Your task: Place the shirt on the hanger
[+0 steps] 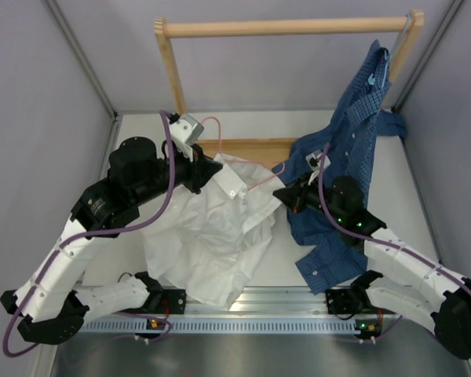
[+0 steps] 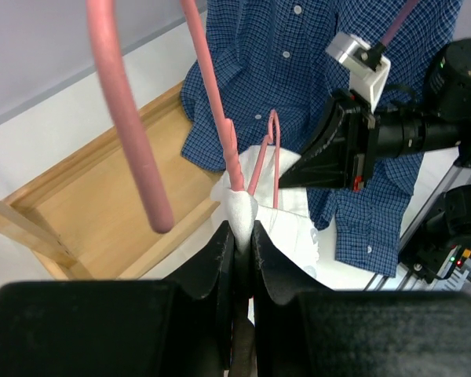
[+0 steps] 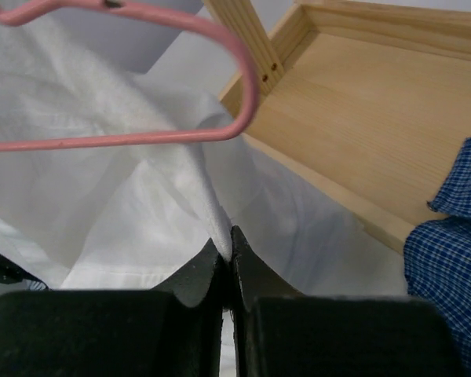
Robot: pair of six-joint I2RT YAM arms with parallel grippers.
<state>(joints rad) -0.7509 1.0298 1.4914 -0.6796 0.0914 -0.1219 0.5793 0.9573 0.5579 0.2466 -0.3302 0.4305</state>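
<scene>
White cloth spreads over the middle of the counter: the wrinkled, button-up white shirt lies in a loose heap between the two arms, its upper edge lifted towards both of them. The left gripper is closed on a bunched fold of that shirt. In its wrist view the fingers pinch a small white tuft, and the thin pink wire hanger rises straight out of the tuft, its hooked top curving close past the lens. Whether the wire itself is caught between the fingers I cannot tell. The right gripper is closed too, its tips nipping a raised ridge of the white cloth, with a bent corner of the pink hanger standing just above and in front of the fabric. Behind the shirt stands a light wooden rack with a flat base board and a round top rail. A blue checked shirt hangs on a light blue hanger from the right end of that rail. Its lower part trails down onto the counter beside the right arm, touching the white shirt's right edge.
</scene>
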